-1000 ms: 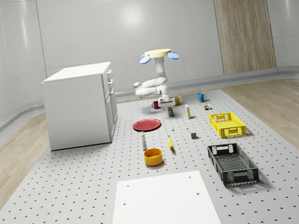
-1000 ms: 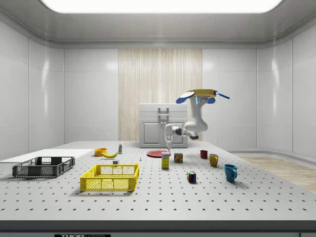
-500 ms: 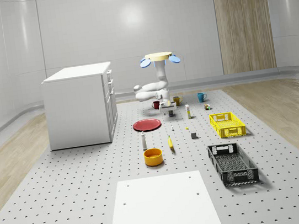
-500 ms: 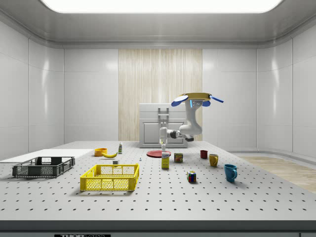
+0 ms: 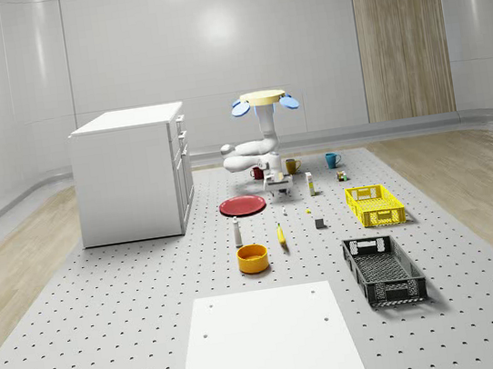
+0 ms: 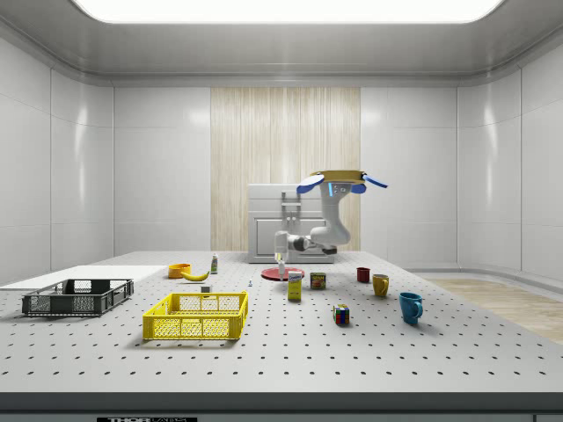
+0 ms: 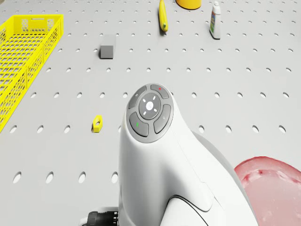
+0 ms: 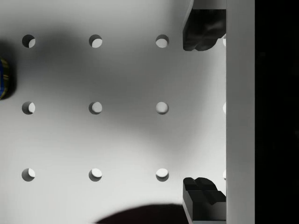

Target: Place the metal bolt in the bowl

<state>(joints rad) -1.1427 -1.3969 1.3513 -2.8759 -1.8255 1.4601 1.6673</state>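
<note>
Hovering drone (image 5: 262,98): it is in the air over the far part of the perforated table (image 5: 114,350), above the mugs and cans, with its yellow disc and blue rotors level in the side view (image 6: 336,178).
Arm (image 7: 155,155): white, folded below the drone, elbow toward the whole-scene view's left, wrist turned down at the table.
Gripper (image 5: 275,179): it hangs low over the table, just right of and a little farther back than the red plate (image 5: 242,205) in the whole-scene view. In the side view it (image 6: 281,262) is just in front of the plate.
Fingers (image 8: 201,30): the wrist view shows the two dark pads well apart, with bare perforated table between them and nothing held.
Metal bolt (image 5: 284,210): a tiny pale upright sliver standing on the table, nearer than the gripper and apart from it, to the right of the red plate. In the side view it (image 6: 250,283) is a thin grey peg between the banana (image 6: 195,275) and the plate. Its head and thread are too small to make out.
Bowl (image 5: 252,257): orange-yellow, round, straight-walled, standing upright on the near side of the bolt and slightly left of it, well apart from it. The white bottle (image 5: 237,233) stands between the bowl and the plate.
Neighbours: a small yellow nut (image 7: 97,123) and a grey block (image 7: 107,51) lie right of the bolt, toward the yellow crate (image 5: 374,204).
</note>
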